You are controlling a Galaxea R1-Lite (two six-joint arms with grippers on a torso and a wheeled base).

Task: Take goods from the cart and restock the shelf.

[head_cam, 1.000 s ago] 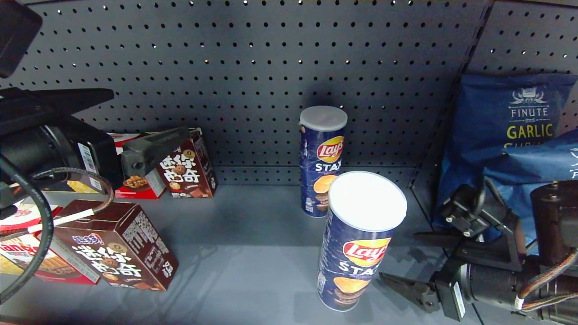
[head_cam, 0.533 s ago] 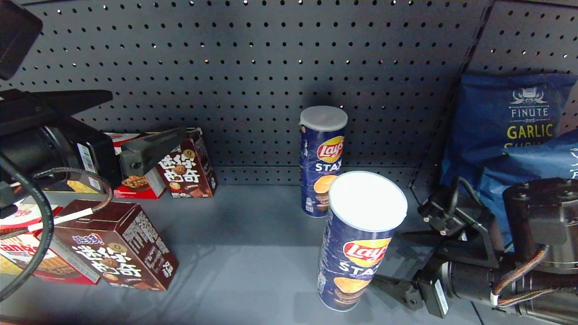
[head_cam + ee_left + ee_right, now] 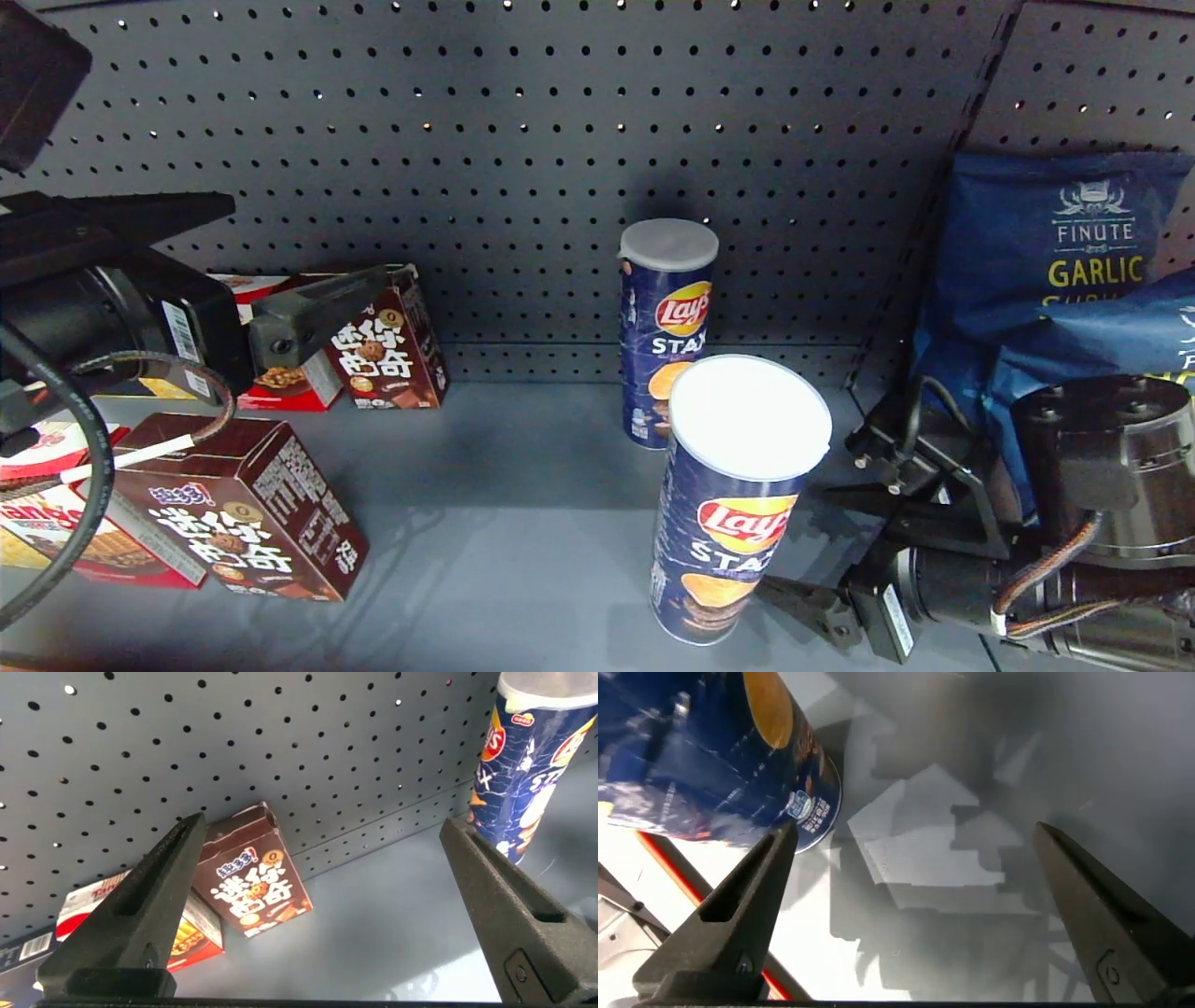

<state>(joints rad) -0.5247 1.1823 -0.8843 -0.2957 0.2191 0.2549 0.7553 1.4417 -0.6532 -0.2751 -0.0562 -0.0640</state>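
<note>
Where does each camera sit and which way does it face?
Head view: on the head, looking down at the shelf; both arms show.
Left wrist view: on that wrist, facing pegboard and brown box, past the left gripper.
Right wrist view: on that wrist, facing shelf floor and near can, past the right gripper.
Head and right wrist views share the near can.

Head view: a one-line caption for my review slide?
Open right gripper beside the near chip can on the shelf, far chip can behind; open left gripper near snack boxes.
</note>
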